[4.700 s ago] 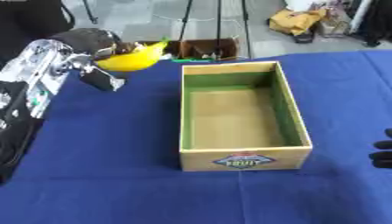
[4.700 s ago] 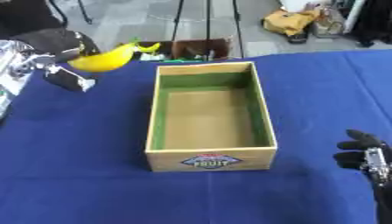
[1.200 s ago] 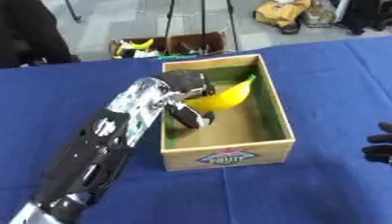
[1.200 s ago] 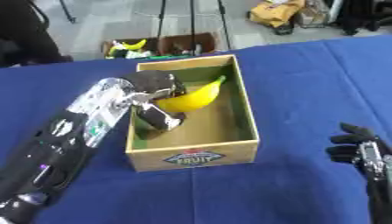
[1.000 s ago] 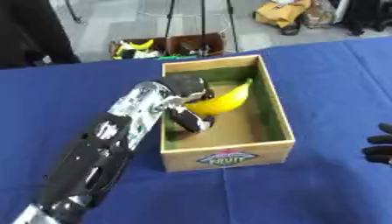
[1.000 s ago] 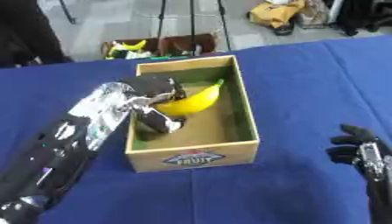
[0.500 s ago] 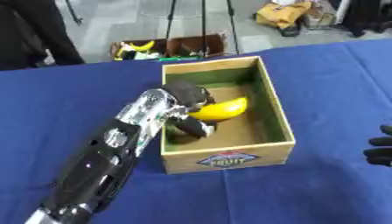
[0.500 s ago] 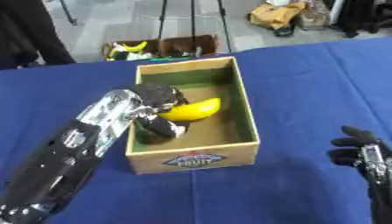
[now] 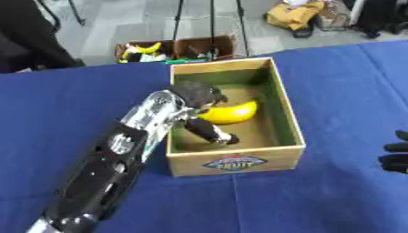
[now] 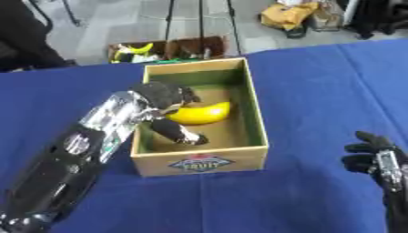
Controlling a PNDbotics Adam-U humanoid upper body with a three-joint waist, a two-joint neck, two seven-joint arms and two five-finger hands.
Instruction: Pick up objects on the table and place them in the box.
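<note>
Left eye view. An open, green-lined wooden box [image 9: 275,98] with a "FRUIT" label on its near wall stands at frame centre on a blue cloth-covered table [image 9: 343,77]. The black-and-silver left arm enters from the lower left and reaches over the box's left wall. The left hand [image 9: 199,98] is inside the box, its fingers spread open around the near end of a yellow banana [image 9: 231,112]; one finger [image 9: 213,132] points down toward the box floor. The banana lies across the middle of the box interior, tip toward the right wall; whether it rests on the floor cannot be told. At the right edge, lower half, only the dark fingertips of the right hand [image 9: 395,157] show.

Right eye view. The same box sits left of centre. The right hand [image 10: 376,160] is seen more fully at the lower right, over the cloth and well apart from the box, fingers relaxed and holding nothing. Beyond the table's far edge, upper left, small brown cartons [image 10: 171,48] on the floor hold yellow and green items.
</note>
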